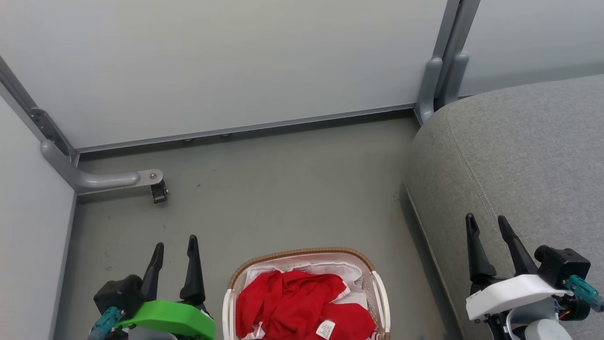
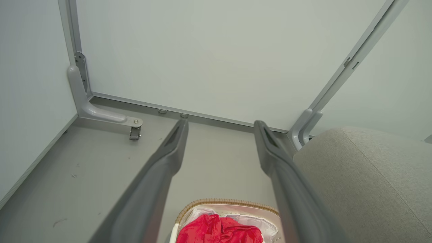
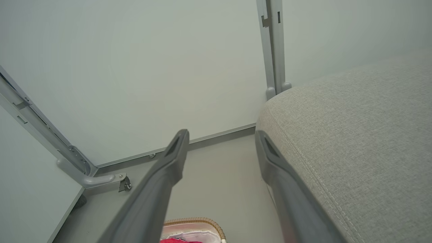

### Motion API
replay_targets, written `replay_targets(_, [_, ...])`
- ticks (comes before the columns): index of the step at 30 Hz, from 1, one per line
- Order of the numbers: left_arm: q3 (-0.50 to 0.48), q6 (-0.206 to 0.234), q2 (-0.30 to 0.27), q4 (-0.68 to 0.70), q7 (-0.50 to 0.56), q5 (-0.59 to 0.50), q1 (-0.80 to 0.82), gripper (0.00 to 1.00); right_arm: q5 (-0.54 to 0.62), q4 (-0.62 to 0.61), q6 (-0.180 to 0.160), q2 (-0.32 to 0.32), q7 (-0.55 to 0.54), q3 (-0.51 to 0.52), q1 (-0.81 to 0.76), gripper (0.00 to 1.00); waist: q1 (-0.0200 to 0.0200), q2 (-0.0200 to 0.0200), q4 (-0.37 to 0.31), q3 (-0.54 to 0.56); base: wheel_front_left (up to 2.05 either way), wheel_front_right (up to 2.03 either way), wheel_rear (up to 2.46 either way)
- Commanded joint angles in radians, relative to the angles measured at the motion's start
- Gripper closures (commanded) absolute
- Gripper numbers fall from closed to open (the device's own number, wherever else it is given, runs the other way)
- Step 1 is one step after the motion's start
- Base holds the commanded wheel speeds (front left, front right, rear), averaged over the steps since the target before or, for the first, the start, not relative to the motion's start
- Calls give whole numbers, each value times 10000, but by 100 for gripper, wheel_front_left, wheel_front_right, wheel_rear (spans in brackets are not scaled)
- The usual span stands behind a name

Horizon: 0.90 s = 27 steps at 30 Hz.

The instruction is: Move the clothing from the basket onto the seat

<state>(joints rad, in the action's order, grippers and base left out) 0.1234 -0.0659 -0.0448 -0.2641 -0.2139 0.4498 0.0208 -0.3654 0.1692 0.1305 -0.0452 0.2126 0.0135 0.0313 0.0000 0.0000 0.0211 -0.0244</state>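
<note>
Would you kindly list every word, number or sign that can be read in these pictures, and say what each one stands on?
White label on the red clothing in the basket: it has dark print, but it is too small to read.
No other writing can be made out.

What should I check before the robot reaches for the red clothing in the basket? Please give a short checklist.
1. Left claw open and empty: ok.
2. Right claw open and empty: ok.
3. Clothing lies uncovered in the basket: ok.
4. Seat close at the basket's right: ok.
5. A claw above the clothing: not ok, both are off to its sides.
6. Number of garments: cannot tell.
</note>
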Motion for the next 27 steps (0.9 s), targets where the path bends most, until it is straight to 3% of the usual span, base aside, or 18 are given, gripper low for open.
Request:
replay_targets(1, [27,54,-72,20,-94,-208,-64,0,261,-26,3,-58,116,-14,-68,0,0,0,6,-4,0,0,0])
replay_targets(27, [423,197,-85,-448,-508,-1458,-284,0,1866,60,2,-79,542,-311,-277,0,0,0,113,74,0,0,0])
